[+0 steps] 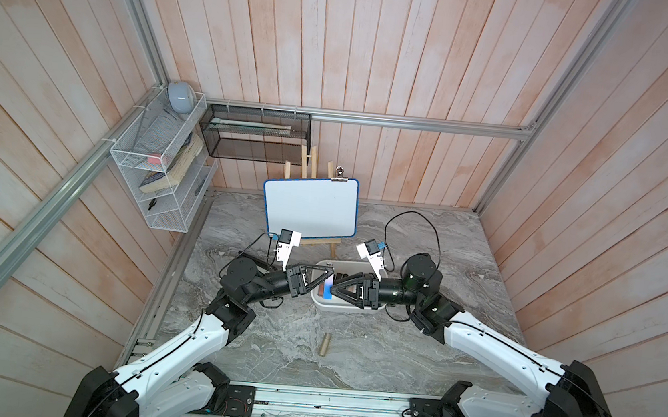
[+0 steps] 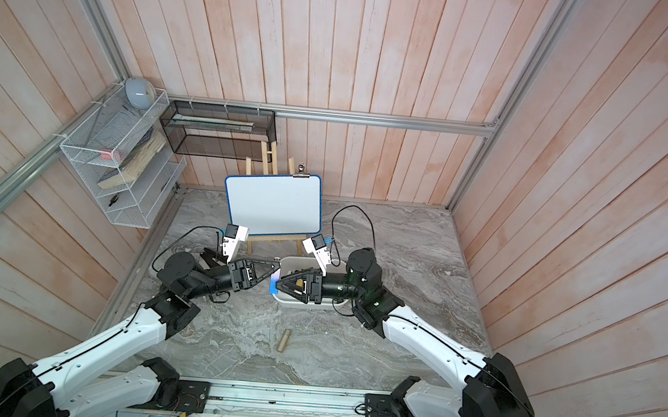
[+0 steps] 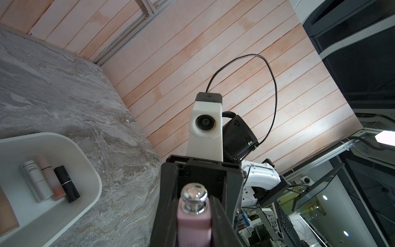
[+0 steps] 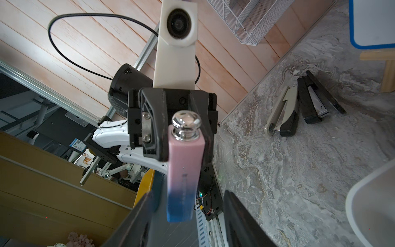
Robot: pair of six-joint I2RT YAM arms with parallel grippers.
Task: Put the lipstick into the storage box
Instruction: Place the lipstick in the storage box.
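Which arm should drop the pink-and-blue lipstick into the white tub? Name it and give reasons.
Right, probably. The left gripper is shut on the square pink-to-blue lipstick with the chrome knob, close by the shallow white plastic storage box. The right gripper stands open around its blue end, about to take it.

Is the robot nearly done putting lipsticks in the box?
Partly. Done: three lipsticks lie in the storage box. In hand: the left fingers grip a pink-and-blue lipstick, the open right fingers around its blue end. To do: drop it in; a tan tube lies on the table.
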